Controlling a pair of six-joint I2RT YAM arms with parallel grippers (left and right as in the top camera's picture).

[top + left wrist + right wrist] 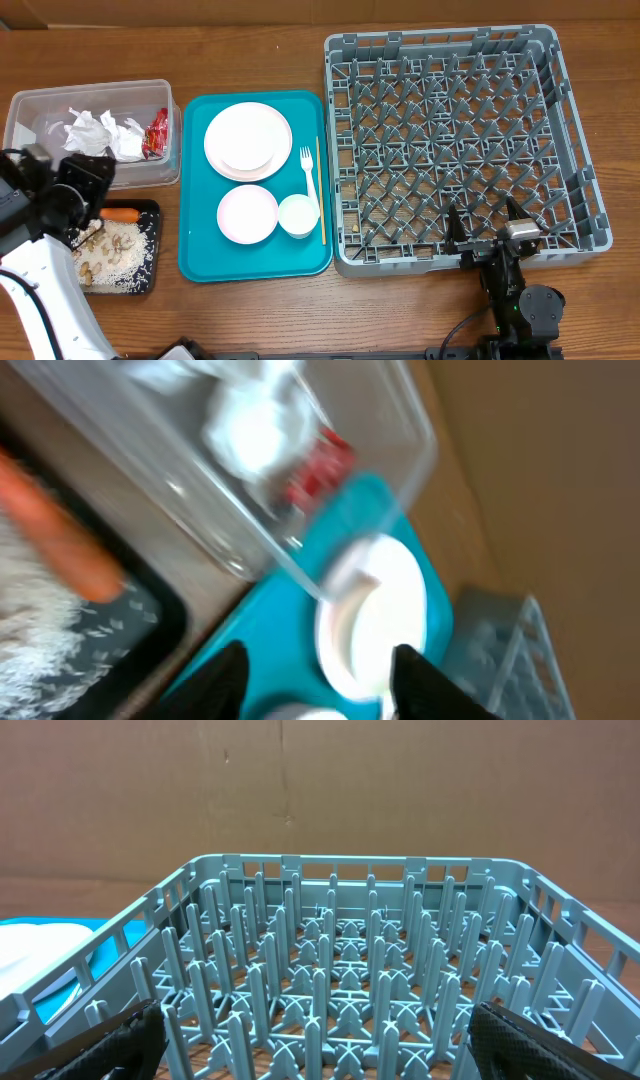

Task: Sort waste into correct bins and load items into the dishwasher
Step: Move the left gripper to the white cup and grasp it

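Currently in stock: dishes awaiting the rack

**Waste.** Napkin balls (100, 132) and red wrapper (157, 133) are lying in the clear tub (20, 110). Rice (115, 250) and carrot (120, 214) are lying in the black tray (150, 270). I am judging this part done.

**Plate** (248, 140). It is sitting at the far end of the teal tray (200, 260). I am expecting it to be stiff, smooth, slippery and breakable. I am planning to pinch it at the rim, since the flat face offers no hold.

**Bowl** (247, 213) and **cup** (298, 215). They are sitting side by side at the tray's near end. I am judging them light and rigid, best taken by one wall, over the lip.

**Fork** (309, 178) and **stick** (320, 190). They are lying flat along the tray's right edge. I am judging them thin, light and awkward to get under, so I am aiming to pinch across mid-handle.

**Dish rack** (580, 180). It is standing on the tabletop just right of the teal tray, and I am seeing no dish in it.

**Left tool** (320, 655). I am holding it over the left side, by the tub and black tray, with jaws apart and nothing between them. The wrist view is blurred. The plate is lying ahead of the fingers, near but untouched.

**Right tool** (483, 225). I am holding it wide open and empty at the rack's near wall, well apart from the dishes.
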